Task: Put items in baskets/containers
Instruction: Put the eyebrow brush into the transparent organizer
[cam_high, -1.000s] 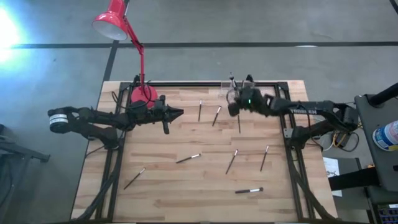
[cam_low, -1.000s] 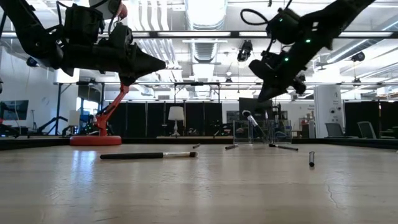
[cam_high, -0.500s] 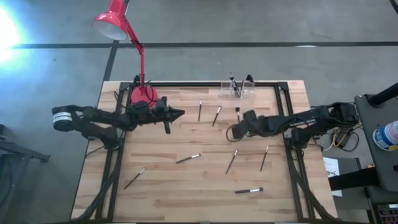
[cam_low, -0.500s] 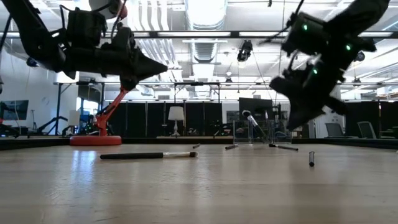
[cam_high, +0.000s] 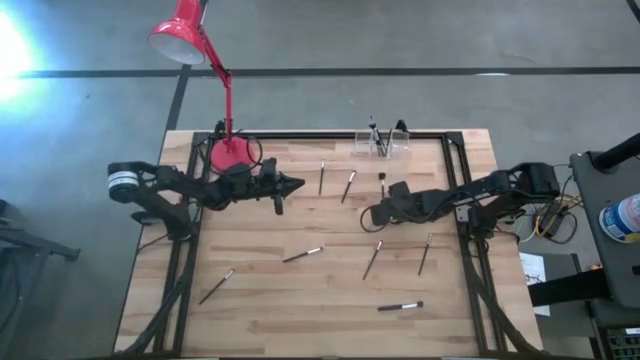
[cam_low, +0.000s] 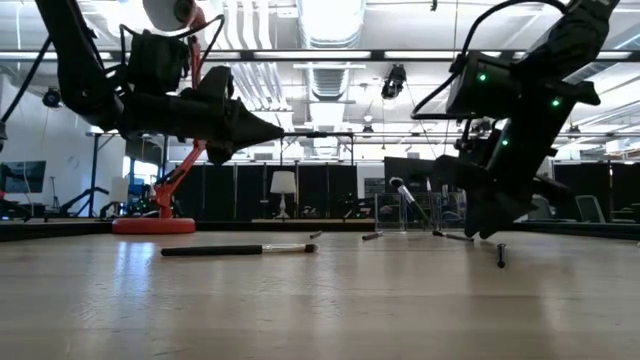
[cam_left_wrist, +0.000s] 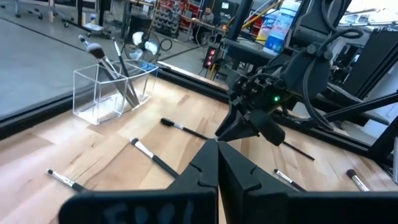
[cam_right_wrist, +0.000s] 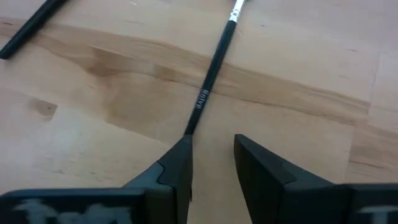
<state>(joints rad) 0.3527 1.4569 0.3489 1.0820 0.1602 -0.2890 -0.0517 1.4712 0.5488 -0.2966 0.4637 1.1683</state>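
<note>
Right gripper hanging low over the table, fingers spread a little just above one brush at about 2 o'clock from centre, left gripper hovering pressed together at 10 o'clock, clear organiser holding brushes at 1 o'clock by the far edge.

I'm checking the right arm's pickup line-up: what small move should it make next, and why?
Probably nudge the right hand sideways until the brush handle lies in its open gap. The handle's near end now sits at one finger, not centred. The left hand waits by the lamp.
</note>
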